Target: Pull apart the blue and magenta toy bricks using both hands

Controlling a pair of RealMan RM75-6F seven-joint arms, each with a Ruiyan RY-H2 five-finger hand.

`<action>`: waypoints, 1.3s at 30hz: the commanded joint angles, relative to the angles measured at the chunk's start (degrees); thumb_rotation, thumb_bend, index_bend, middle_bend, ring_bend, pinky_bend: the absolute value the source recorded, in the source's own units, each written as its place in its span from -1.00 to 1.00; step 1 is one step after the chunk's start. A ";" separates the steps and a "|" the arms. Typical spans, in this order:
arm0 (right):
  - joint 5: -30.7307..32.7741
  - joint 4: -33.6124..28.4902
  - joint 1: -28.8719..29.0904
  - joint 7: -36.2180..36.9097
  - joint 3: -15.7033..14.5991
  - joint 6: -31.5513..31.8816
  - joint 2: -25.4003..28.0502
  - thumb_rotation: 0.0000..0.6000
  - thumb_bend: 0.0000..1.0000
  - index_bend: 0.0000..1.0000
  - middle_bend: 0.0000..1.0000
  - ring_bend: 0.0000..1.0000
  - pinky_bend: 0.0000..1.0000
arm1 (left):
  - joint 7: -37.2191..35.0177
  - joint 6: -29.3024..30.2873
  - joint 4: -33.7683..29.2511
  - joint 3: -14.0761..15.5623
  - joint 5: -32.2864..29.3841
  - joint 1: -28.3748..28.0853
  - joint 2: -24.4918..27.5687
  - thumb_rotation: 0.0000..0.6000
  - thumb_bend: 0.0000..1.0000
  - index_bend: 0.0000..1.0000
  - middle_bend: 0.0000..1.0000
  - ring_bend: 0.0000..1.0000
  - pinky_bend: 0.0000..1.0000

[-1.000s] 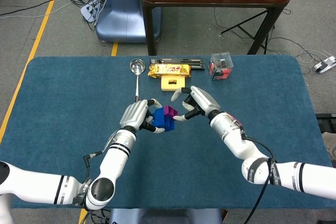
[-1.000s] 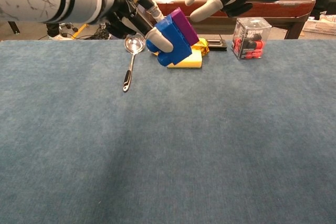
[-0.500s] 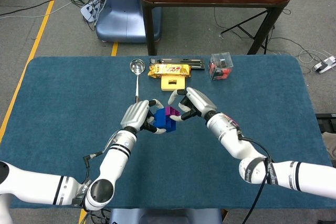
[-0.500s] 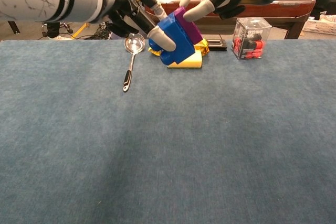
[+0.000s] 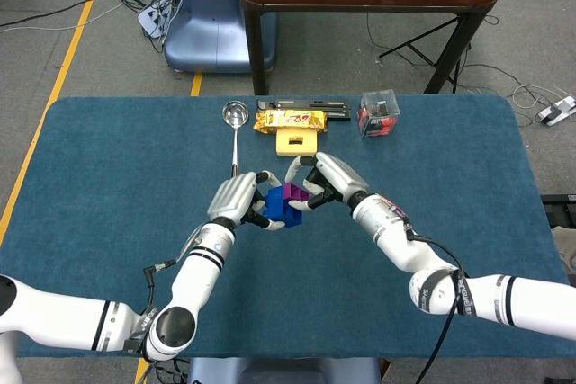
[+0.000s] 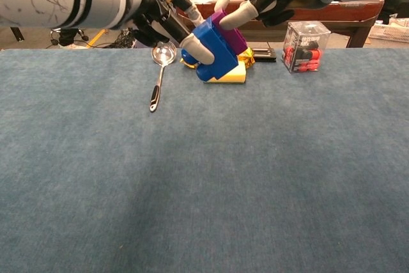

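Right robot hand (image 5: pixel 317 183) has closed the gap over the last second: it was already close by, a bit more open, and now its fingers (image 6: pixel 238 15) are wrapped onto the magenta brick (image 6: pixel 231 32). From my seat it looks like a grasp, thumb side and fingertips on opposite faces, though I can't tell how firm it is. Left robot hand (image 5: pixel 236 200) hasn't budged and is clamped around the blue brick (image 6: pixel 211 49), holding the whole joined pair up off the tabletop (image 6: pixel 204 177), roughly over the middle and a bit toward the far edge.

Bricks are chunky, glossy plastic, blue one bigger with the magenta stacked on its upper side, the pair tilted toward the right. I'd guess they're light and totally rigid, so no squish to help the grip, and that smooth surface could slip under hard fingertips. Best bet is keeping each hand on flat side faces of its own brick, near the seam, and peeling at an angle instead of a straight tug.

Background clutter: spoon (image 5: pixel 235 123), a yellow block (image 5: pixel 298 141), a gold snack packet (image 5: pixel 290 120) and a clear box (image 5: pixel 379 113) with red stuff in it, all along the far side.
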 commanded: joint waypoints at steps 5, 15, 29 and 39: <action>-0.35 0.47 0.24 0.49 -0.14 -0.25 -0.35 1.00 -0.56 0.10 1.00 1.00 1.00 | -0.28 -0.07 -0.07 0.07 0.01 0.00 0.15 1.00 -1.00 0.29 1.00 1.00 1.00; -1.06 0.84 0.40 1.16 -0.18 -0.16 -0.77 1.00 -0.47 0.25 1.00 1.00 1.00 | -0.76 -0.44 -0.37 0.35 0.21 0.19 0.69 1.00 -1.00 0.29 1.00 1.00 1.00; -2.49 1.03 -0.62 2.88 0.16 0.40 -0.89 1.00 -0.43 0.40 1.00 1.00 1.00 | -0.91 -0.66 -0.07 1.13 0.53 0.06 0.56 1.00 -1.00 0.29 1.00 1.00 1.00; -4.50 0.58 -1.91 4.41 0.68 0.50 -0.30 1.00 -0.42 0.41 1.00 1.00 1.00 | -0.84 -1.00 0.36 2.13 0.87 0.17 0.32 1.00 -1.00 0.29 1.00 1.00 1.00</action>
